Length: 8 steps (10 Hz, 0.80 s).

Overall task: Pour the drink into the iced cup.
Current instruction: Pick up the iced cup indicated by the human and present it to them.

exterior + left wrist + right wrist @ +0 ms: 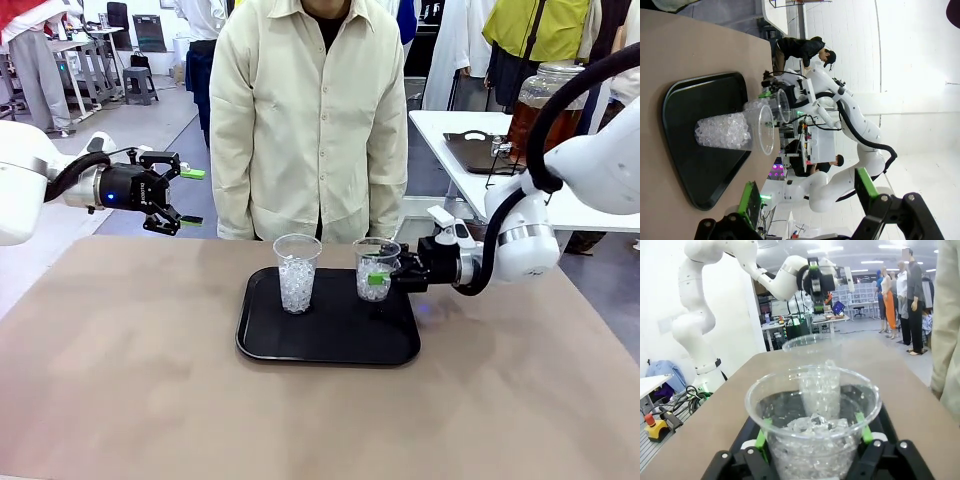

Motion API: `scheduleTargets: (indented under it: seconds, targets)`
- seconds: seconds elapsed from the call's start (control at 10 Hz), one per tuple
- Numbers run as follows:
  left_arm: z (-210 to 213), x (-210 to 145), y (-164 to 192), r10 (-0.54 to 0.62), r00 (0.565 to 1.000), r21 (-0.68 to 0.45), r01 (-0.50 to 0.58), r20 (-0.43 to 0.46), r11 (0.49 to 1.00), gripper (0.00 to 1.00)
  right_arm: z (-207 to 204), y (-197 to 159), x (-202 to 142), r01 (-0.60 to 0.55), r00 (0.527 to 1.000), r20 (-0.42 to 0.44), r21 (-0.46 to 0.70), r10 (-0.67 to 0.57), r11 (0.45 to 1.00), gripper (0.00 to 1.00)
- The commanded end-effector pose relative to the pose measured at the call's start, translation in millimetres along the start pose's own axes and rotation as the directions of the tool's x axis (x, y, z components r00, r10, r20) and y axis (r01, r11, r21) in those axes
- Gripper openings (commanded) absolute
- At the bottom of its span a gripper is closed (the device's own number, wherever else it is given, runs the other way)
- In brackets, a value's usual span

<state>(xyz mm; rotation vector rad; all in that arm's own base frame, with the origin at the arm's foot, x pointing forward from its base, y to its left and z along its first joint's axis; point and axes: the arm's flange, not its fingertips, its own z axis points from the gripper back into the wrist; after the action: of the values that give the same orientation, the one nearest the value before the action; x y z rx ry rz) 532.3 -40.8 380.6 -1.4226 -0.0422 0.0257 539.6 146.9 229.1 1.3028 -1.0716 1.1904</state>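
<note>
Two clear plastic cups of ice are in view, the left on a black tray (330,345), the right lifted just above it. My right gripper (388,272) reaches in from the right, shut on the right iced cup (374,270). In the right wrist view its green pads (761,438) press both sides of that cup (815,405). The left iced cup (297,272) stands free. My left gripper (178,196) hangs open above the table's far left, holding nothing, and looks at the free cup (732,131). The drink (545,108), amber in a glass jar, stands on a white table at the back right.
A person in a cream jacket (310,120) stands at the far edge behind the tray. The white side table (470,140) also carries a dark tray. Brown tabletop (130,380) spreads around the black tray.
</note>
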Motion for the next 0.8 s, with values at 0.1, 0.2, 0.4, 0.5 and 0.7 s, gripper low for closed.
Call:
scheduleTargets:
  seconds: [0.1, 0.2, 0.4, 0.5, 0.7]
  targets:
    - [0, 0, -2, 0.01, 1.0, -0.007, -0.01, 0.011, 1.0, 1.0, 3, -2, 43, -0.067, 0.998, 0.0, 0.014, 0.067, 0.998, 0.81]
    - [0, 0, -2, 0.01, 1.0, -0.007, -0.01, 0.011, 1.0, 1.0, 4, -6, 59, -0.091, 0.996, -0.017, 0.011, 0.091, 0.996, 0.81]
    - [0, 0, -2, 0.01, 1.0, -0.007, -0.01, 0.011, 1.0, 1.0, 4, -19, 95, -0.123, 0.992, -0.03, 0.009, 0.123, 0.992, 0.81]
    - [0, 0, -2, 0.01, 1.0, -0.007, -0.01, 0.011, 1.0, 1.0, 2, -26, 112, -0.133, 0.991, -0.028, 0.007, 0.133, 0.991, 0.81]
    - [0, 0, -2, 0.01, 1.0, -0.007, -0.01, 0.011, 1.0, 1.0, 1, -36, 129, -0.122, 0.992, -0.013, 0.013, 0.123, 0.992, 0.81]
